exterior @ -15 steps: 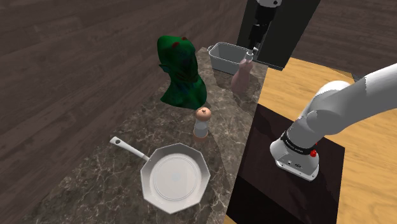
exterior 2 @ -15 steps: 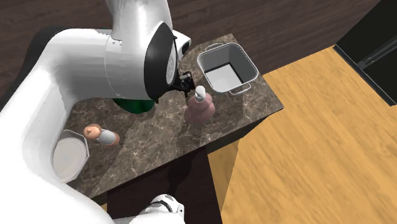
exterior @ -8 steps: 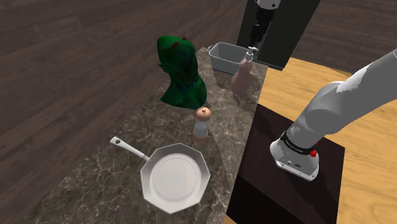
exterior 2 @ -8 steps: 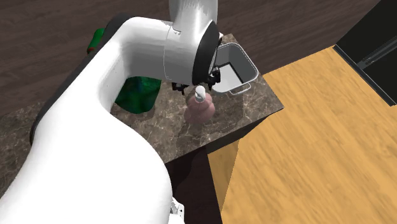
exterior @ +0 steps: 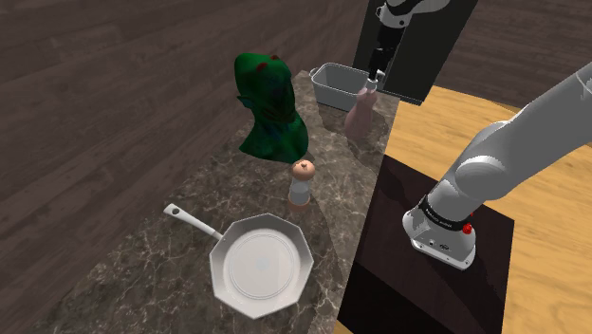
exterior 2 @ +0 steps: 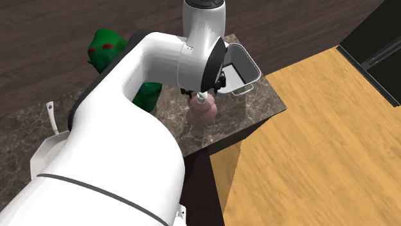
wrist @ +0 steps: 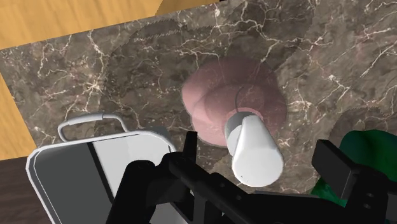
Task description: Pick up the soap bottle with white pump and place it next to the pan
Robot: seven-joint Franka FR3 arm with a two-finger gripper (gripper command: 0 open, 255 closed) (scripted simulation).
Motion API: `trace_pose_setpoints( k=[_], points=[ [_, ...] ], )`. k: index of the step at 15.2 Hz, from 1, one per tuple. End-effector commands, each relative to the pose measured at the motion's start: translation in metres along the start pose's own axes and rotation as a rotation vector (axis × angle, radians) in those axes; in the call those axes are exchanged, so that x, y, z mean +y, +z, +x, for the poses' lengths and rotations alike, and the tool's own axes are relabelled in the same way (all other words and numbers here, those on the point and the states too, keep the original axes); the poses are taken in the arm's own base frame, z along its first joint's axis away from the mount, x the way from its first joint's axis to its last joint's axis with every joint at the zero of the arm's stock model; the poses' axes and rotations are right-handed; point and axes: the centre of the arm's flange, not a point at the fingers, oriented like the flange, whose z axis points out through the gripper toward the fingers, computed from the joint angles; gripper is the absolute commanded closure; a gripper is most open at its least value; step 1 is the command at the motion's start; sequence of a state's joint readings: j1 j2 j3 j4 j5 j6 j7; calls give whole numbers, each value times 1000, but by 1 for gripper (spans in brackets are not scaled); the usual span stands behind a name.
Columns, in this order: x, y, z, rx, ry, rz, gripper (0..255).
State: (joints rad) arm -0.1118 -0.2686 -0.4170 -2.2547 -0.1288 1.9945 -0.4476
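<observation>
The soap bottle (exterior: 360, 116) has a squat pinkish body and a white pump, and stands near the far corner of the marble counter (exterior: 142, 258). My gripper (exterior: 377, 72) hangs straight above it, open. In the wrist view the white pump (wrist: 254, 150) lies between my fingers (wrist: 336, 163), which stand apart from it, over the pink body (wrist: 219, 95). The second exterior view shows the bottle (exterior 2: 203, 114) just under my wrist. The pan (exterior: 261, 265) is white and octagonal with a long handle, at the counter's near end.
A white square pot (exterior: 337, 83) with handles stands right behind the bottle. A green figure (exterior: 273, 106) sits beside it, and a small shaker (exterior: 301, 183) stands between bottle and pan. The counter's edge drops to a wooden floor (exterior: 446, 133) beside the bottle.
The arm has swung farther over the counter's far end, bringing the gripper directly above the bottle's pump. The fingers stayed open. The bottle, pan and other things have not moved.
</observation>
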Motion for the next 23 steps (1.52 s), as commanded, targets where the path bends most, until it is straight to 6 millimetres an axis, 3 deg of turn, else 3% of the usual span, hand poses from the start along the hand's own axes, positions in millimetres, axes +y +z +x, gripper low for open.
trace_pose_setpoints(
  k=[1,8,9,18,23],
  points=[
    [-1,8,-1,0,0,0,0],
    [-1,8,-1,0,0,0,0],
    [-1,8,-1,0,0,0,255],
    [-1,8,-1,0,0,0,255],
    [-1,-18,-2,0,0,0,255]
  ],
)
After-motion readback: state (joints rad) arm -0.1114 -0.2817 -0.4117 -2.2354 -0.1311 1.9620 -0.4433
